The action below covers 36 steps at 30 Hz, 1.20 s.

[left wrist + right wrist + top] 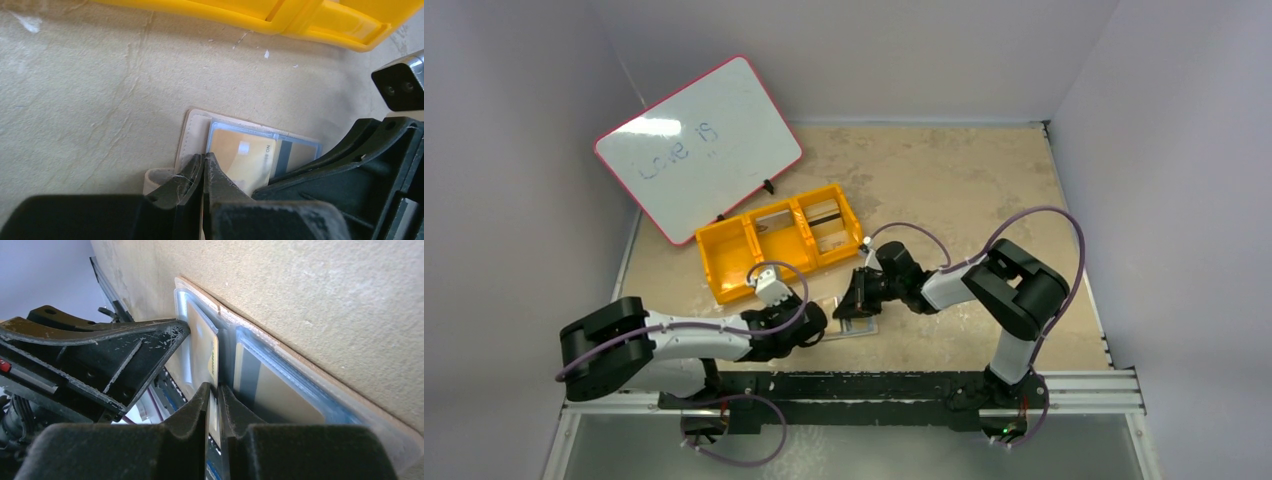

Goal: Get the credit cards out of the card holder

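card holder open flat on the bench, left tool pinched closed at its edge, right tool nipping a tan credit card

The counter is matt, rough and cracked, like pressed board. The bin is smooth, glossy yellow plastic. The holder has a matt, leather-like tan rim and shiny clear-blue plastic panels. The card is smooth, faintly glossy plastic. The jaws are black plastic, matt and scratched.
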{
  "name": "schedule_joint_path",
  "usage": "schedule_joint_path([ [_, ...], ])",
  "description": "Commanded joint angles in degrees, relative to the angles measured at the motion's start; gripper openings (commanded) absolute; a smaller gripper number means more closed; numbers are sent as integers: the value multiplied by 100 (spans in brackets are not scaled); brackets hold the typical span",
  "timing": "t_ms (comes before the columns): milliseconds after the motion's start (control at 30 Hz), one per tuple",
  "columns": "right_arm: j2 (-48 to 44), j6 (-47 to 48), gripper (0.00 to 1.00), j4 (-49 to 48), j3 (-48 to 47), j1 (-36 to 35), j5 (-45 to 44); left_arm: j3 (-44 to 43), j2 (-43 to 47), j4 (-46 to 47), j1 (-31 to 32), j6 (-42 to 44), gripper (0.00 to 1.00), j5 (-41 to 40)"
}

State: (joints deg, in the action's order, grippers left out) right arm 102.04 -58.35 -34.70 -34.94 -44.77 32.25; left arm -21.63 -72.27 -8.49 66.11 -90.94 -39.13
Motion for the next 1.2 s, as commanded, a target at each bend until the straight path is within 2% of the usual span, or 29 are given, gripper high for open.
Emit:
schedule_joint_path([
  [0, -193, 18, 15, -136, 107, 20, -129, 159, -752, -775, -1, 329, 0, 806],
  [500, -612, -211, 25, -250, 494, 174, -443, 124, -956, -689, -1, 378, 0, 847],
  [733, -109, -464, 15, -1249, 555, 215, 163, 98, -1026, -596, -2, 449, 0, 868],
  [900, 15, -590, 5, -1378, 567, 215, 210, 119, -1006, -605, -6, 427, 0, 864],
  [967, -47, -583, 4, -1268, 574, 215, 143, 137, -974, -609, -1, 408, 0, 856],
  [1067, -148, -546, 11, -1158, 591, 215, 81, 157, -975, -584, -1, 390, 0, 861],
  [1167, -196, -555, 11, -1155, 613, 223, 43, 159, -986, -579, -1, 392, 0, 863],
])
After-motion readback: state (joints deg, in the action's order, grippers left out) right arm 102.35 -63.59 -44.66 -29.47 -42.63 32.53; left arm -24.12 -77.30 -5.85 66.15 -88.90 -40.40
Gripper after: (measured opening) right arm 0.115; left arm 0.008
